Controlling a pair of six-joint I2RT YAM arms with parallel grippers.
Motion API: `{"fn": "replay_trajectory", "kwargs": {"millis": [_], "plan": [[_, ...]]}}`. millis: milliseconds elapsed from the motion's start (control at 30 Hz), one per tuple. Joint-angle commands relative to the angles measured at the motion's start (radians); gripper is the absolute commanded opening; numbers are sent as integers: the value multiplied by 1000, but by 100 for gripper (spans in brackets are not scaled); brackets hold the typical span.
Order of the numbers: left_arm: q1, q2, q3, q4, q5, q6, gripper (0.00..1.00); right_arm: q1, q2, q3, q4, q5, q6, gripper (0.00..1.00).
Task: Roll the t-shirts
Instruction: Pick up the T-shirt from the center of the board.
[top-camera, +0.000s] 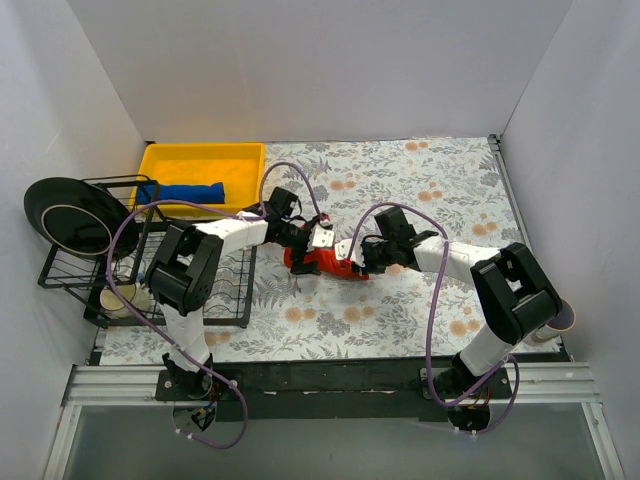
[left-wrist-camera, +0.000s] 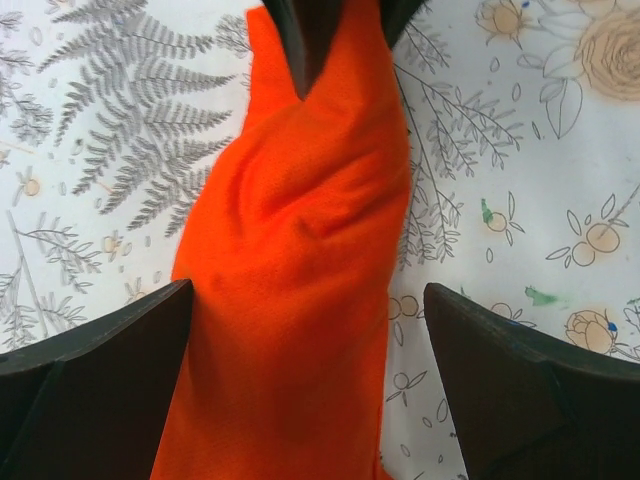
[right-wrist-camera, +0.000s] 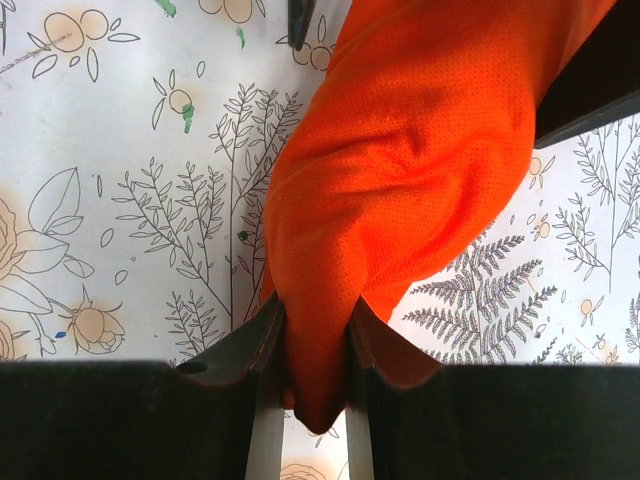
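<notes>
Finishing the second garment looks to be the step in hand. The bright orange-red soft cloth t-shirt (top-camera: 322, 263) lies as a narrow, lumpy roll on the floral-printed table cover (top-camera: 420, 190), stretched from one gripper to the other. The royal blue cloth t-shirt (top-camera: 185, 192) sits well behind the left arm as a compact roll inside the yellow plastic bin (top-camera: 205, 150), so it seems done.

The right gripper (right-wrist-camera: 315, 322) is narrowed onto one end of the orange roll. Its two dark fingers (right-wrist-camera: 262, 335) press a thin fold of cloth between them, and the thicker body of the roll bulges out just past the fingertips. That end is held.

The left gripper (left-wrist-camera: 307, 300) stands spread as wide as it goes, with a finger on each side of the opposite end. The roll runs straight out from between the fingers towards the right gripper's tips, seen at the far end. The cloth reaches or nearly reaches one finger and is clear of the other, so this gripper grasps nothing.

The next move probably calls for the left gripper to close squarely on its end without dragging the layers. If so, both ends would be secured and the roll could be tightened or lifted. A one-sided pull risks loosening it.
</notes>
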Motion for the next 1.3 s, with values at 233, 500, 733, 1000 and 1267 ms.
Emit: {"fn": "replay_trajectory", "kwargs": {"millis": [233, 500, 733, 1000, 1267], "plan": [[-86, -46, -197, 237, -140, 114, 96, -5, 11, -21, -75, 23, 25, 24], [-127, -34, -245, 237, -208, 209, 83, -5, 25, -8, -92, -9, 38, 25], [-152, 20, -199, 178, -280, 180, 60, -10, 48, 28, -132, 3, 29, 25], [-138, 55, -163, 49, -384, 115, 42, -51, -12, 25, -210, 18, 28, 33], [-137, 100, -52, -85, -413, -75, 6, -97, -158, 167, -319, 129, 217, 99]]}}
